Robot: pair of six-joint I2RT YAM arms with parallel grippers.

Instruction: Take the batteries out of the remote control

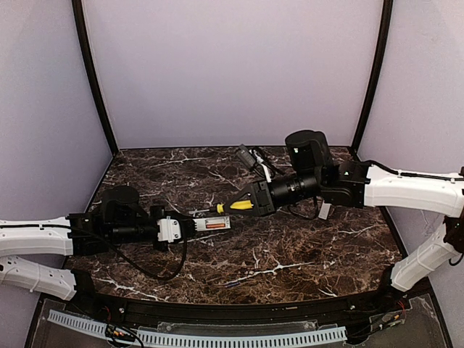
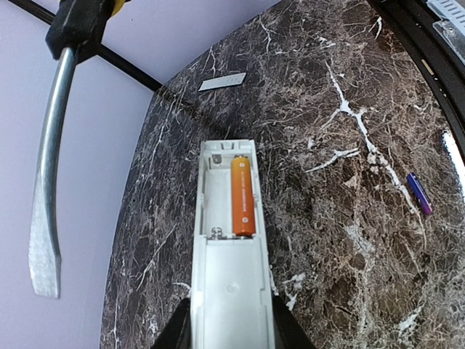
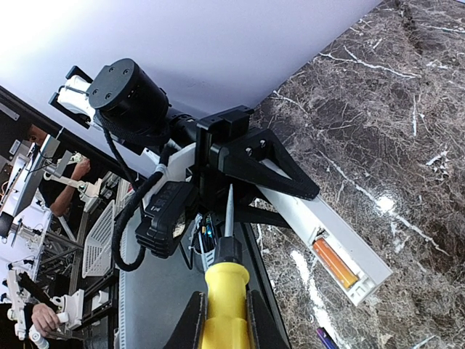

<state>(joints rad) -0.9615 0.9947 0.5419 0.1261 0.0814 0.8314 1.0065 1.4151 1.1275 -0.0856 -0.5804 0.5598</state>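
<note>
My left gripper (image 1: 190, 226) is shut on the white remote control (image 1: 212, 224) and holds it level above the table, battery recess up. In the left wrist view the remote (image 2: 229, 283) has one orange battery (image 2: 243, 196) in the right slot; the left slot is bare. My right gripper (image 1: 250, 204) is shut on a yellow-handled screwdriver (image 1: 239, 206) just above and right of the remote's end. In the right wrist view the screwdriver (image 3: 225, 291) points past the remote (image 3: 330, 233) and its orange battery (image 3: 336, 263). A purple cell (image 2: 419, 193) lies loose on the table.
The flat pale cover strip (image 1: 324, 211) lies on the marble under the right arm; it also shows in the left wrist view (image 2: 221, 81). The screwdriver blade (image 2: 47, 182) hangs just behind the remote. A small grey camera with cables (image 1: 246, 156) sits on the right arm's wrist.
</note>
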